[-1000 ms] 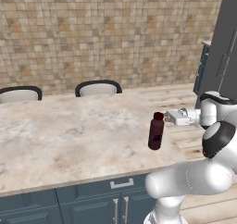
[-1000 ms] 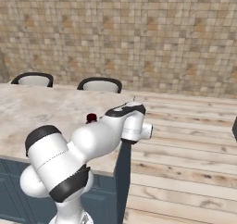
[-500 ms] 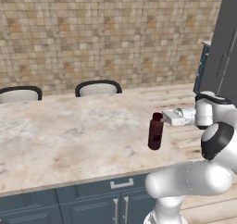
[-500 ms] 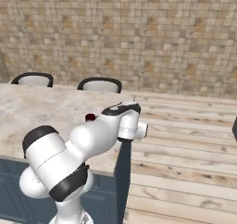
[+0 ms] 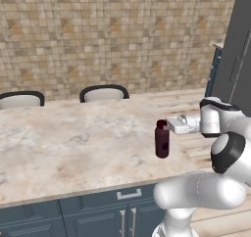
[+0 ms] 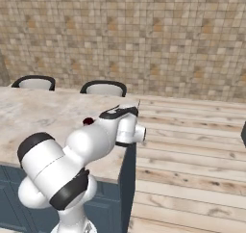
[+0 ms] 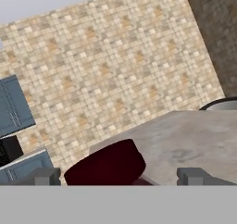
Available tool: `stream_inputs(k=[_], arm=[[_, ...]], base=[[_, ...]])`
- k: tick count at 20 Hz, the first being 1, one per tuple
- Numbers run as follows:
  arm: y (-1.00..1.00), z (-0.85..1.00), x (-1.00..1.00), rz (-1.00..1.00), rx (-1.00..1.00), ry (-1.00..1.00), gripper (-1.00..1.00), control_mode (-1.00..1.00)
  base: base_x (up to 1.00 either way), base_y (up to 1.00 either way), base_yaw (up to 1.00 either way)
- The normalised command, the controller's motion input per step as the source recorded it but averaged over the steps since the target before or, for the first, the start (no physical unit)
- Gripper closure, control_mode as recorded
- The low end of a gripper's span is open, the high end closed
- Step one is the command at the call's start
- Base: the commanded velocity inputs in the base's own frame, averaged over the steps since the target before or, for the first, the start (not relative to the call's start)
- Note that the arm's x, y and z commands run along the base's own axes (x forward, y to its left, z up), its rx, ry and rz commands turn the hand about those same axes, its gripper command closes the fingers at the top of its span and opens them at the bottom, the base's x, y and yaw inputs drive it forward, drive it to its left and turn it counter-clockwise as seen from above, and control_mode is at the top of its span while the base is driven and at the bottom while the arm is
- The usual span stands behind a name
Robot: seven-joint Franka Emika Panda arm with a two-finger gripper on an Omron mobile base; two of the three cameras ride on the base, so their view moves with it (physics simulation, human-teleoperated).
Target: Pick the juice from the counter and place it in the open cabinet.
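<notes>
So, here's where I'm sitting with this one; the juice (image 5: 162, 139) is tilting to the left on the counter (image 5: 73, 143), close to its right end and not far from the front edge; the gripper (image 5: 170, 125) comes at it sideways at neck height, right up against the cap as far as I can tell from the left base camera. From the hand camera the dark-red cap (image 7: 107, 165) sits low between the two finger tips (image 7: 42, 176), which stand well spread with daylight on both sides, so the hand is wide and holding nothing yet.

What worries me: the fingers look lined up with the cap and neck rather than the body; if I close there I'd guess the grip is shallow and the bottle could pivot or slip out on the lift. Also, it's a slim tall thing; any further sideways nudge before the fingers close could tip it over, and it's near enough to the counter's end that a fall might send it to the floor. In the right base camera the arm covers most of the bottle, so I can't double-check contact from that side; I can't see the open cabinet clearly either.
</notes>
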Motion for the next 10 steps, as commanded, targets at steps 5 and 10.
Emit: stream_inputs(k=[5,10], arm=[[0.09,0.0,0.0,0.0,-0.01,0.0,1.0,-1.0],[0.0,0.0,0.0,0.0,0.0,0.0,1.0,-1.0]], base=[[0.0,0.0,0.0],[0.0,0.0,0.0]])
